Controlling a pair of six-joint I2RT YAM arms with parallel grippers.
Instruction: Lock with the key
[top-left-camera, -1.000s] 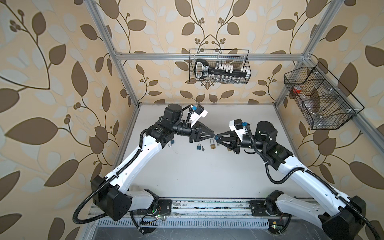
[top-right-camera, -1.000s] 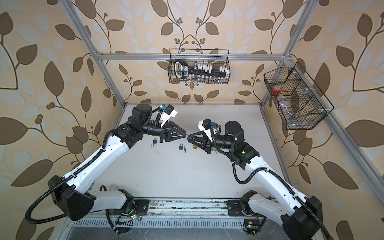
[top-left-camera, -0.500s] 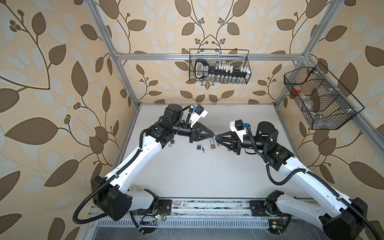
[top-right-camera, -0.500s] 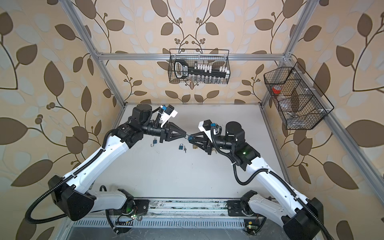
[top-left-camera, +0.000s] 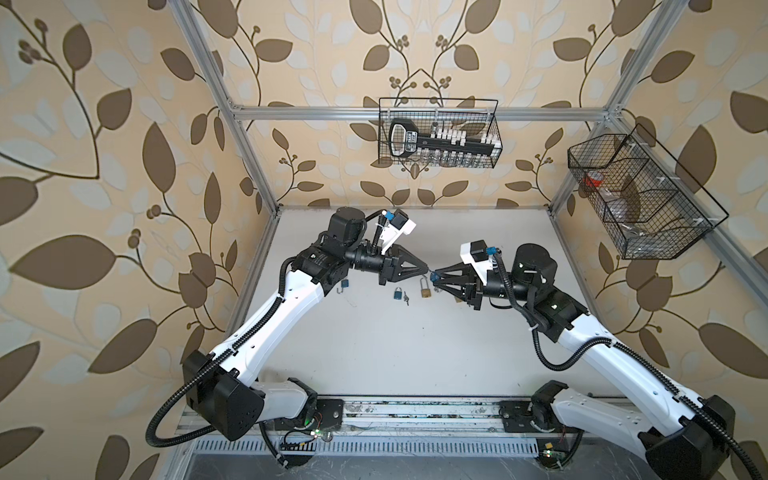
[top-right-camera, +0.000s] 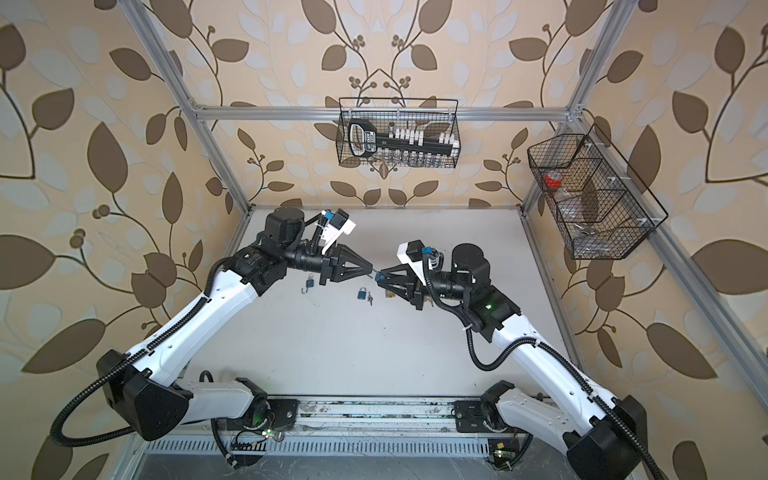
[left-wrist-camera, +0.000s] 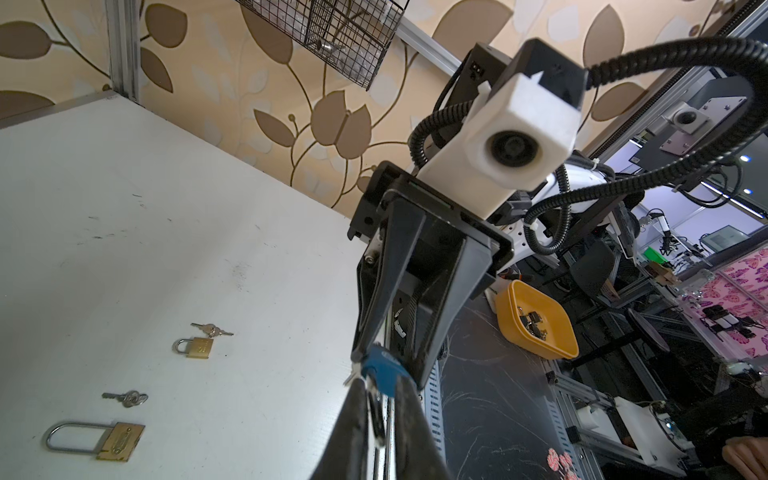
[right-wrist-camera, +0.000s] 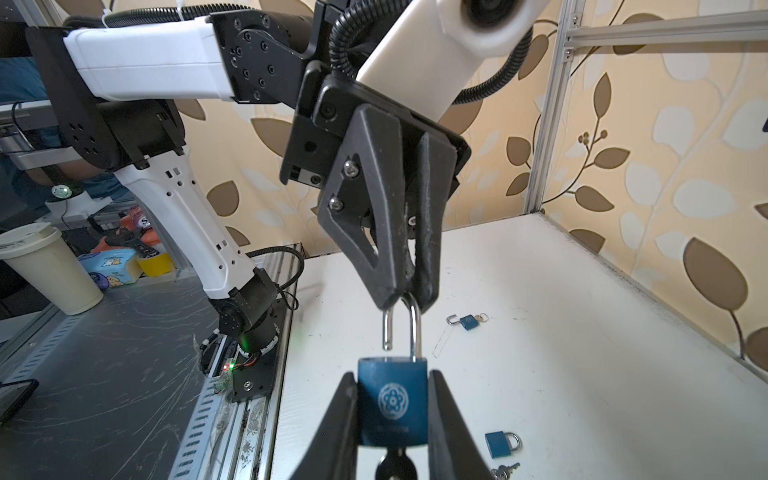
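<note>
Count records three blue padlocks (right-wrist-camera: 392, 405) and two brass padlocks (left-wrist-camera: 118, 441). Also three loose key bunches (left-wrist-camera: 126, 399). There are two wire baskets (top-left-camera: 665, 241) and two robot arms (top-left-camera: 266, 326).

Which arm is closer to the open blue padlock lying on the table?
Left. The left arm is just beside the open blue padlock; the right arm is farther off, beyond the shut blue padlock.

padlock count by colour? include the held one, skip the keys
Blue padlocks: 3 (held blue padlock, left loose blue padlock, middle loose blue padlock)
Brass padlocks: 2 (small brass padlock, large brass padlock)
Total: 5
</note>
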